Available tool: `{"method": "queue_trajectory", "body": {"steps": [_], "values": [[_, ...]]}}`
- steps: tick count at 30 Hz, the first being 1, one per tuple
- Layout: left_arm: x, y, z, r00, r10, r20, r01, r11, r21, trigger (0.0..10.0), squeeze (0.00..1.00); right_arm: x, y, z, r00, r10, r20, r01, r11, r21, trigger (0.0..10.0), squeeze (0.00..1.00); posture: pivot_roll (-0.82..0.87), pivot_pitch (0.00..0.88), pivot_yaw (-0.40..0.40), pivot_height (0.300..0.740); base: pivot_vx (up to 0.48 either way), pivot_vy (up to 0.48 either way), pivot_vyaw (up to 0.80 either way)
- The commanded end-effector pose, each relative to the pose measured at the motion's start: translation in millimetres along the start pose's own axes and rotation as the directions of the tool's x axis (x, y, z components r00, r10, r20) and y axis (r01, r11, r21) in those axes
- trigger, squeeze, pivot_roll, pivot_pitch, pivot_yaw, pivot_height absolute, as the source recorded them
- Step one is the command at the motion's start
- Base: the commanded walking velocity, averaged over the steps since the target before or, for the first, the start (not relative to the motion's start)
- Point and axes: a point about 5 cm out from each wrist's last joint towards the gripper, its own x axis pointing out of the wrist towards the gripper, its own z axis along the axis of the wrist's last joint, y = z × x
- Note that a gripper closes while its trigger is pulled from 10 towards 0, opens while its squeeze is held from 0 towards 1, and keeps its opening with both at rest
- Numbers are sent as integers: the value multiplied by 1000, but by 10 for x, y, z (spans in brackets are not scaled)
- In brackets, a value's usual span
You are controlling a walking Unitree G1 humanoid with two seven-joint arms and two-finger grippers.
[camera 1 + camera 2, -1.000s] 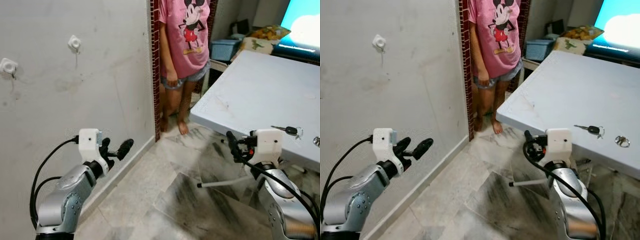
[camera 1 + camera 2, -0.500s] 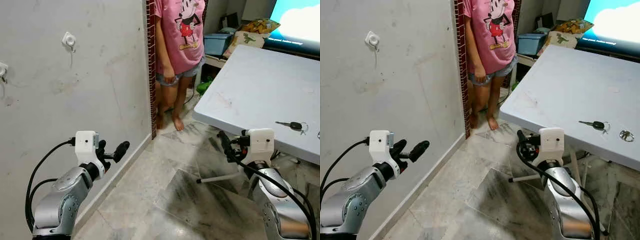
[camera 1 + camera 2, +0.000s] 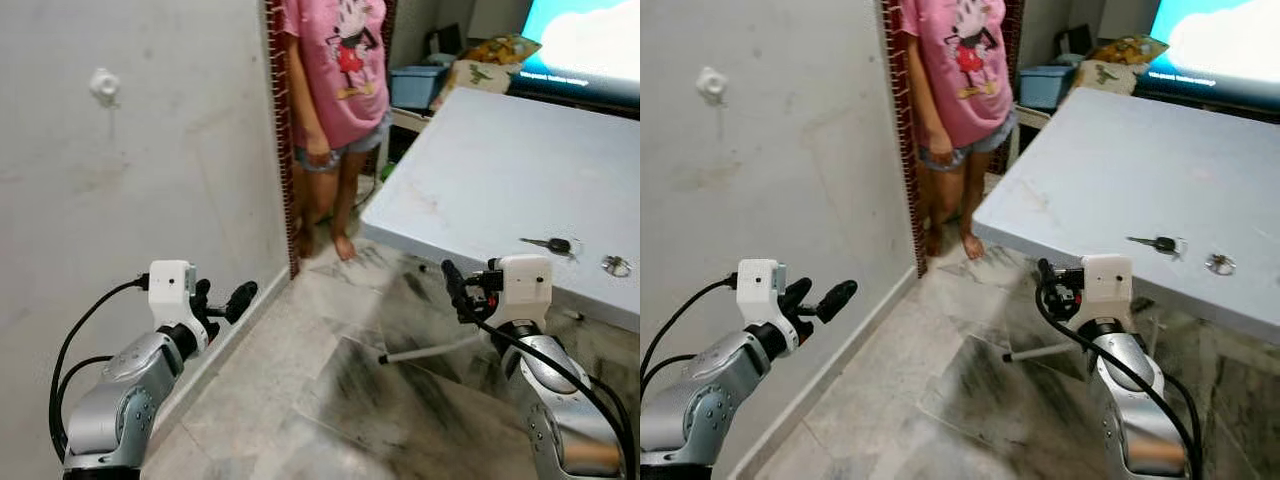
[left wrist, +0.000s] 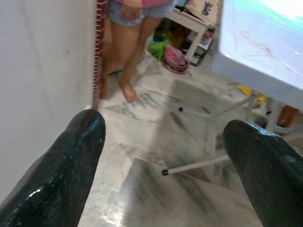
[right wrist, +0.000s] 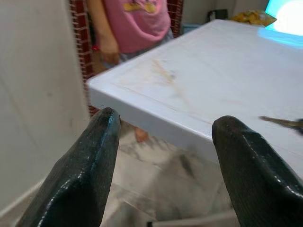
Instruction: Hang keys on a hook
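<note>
The keys (image 3: pixel 553 244) are lying on the white table (image 3: pixel 500 170), near its front edge, with a small metal ring (image 3: pixel 615 266) just beside them at about 3 o'clock. The right gripper (image 3: pixel 452 290) is hovering above and in front of the table edge, its two black fingers spread apart and holding nothing; the keys are sitting at roughly 2 o'clock from it, apart from it. The left gripper (image 3: pixel 222 302) is hanging near the wall (image 3: pixel 150 200), fingers parted and empty. The hook (image 3: pixel 103 85) is sticking out of the wall at about 11 o'clock from the left gripper, well apart. A person (image 3: pixel 335 90) in a pink shirt is standing by the wall's corner.
</note>
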Motion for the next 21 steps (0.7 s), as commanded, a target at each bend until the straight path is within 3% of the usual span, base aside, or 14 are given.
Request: {"method": "queue_trajectory", "body": {"steps": [1,6,12,17,21], "values": [[-35,57,16,1000,21,-6,-21,1000,13,10000,0,10,39,25,1000,13,9,-13,1000,7,10000,0,-12,6,27,740,0,-330,0],[-32,50,11,1000,19,-6,-19,1000,11,10000,0,9,35,28,1000,13,11,-13,1000,4,10000,0,-17,0,32,740,0,-480,0],[-30,43,0,1000,16,-8,-16,1000,10,10000,0,-1,27,25,1000,10,9,-10,1000,0,10000,0,-21,0,31,740,0,0,0],[-27,40,1,1000,16,-6,-16,1000,13,10000,0,3,25,37,1000,10,12,-10,1000,-4,10000,0,-21,0,31,740,0,-480,0],[-19,64,15,999,39,7,-39,999,9,10000,0,14,18,25,1000,9,7,-9,1000,-7,10000,0,-19,0,27,740,0,-203,0]]}}
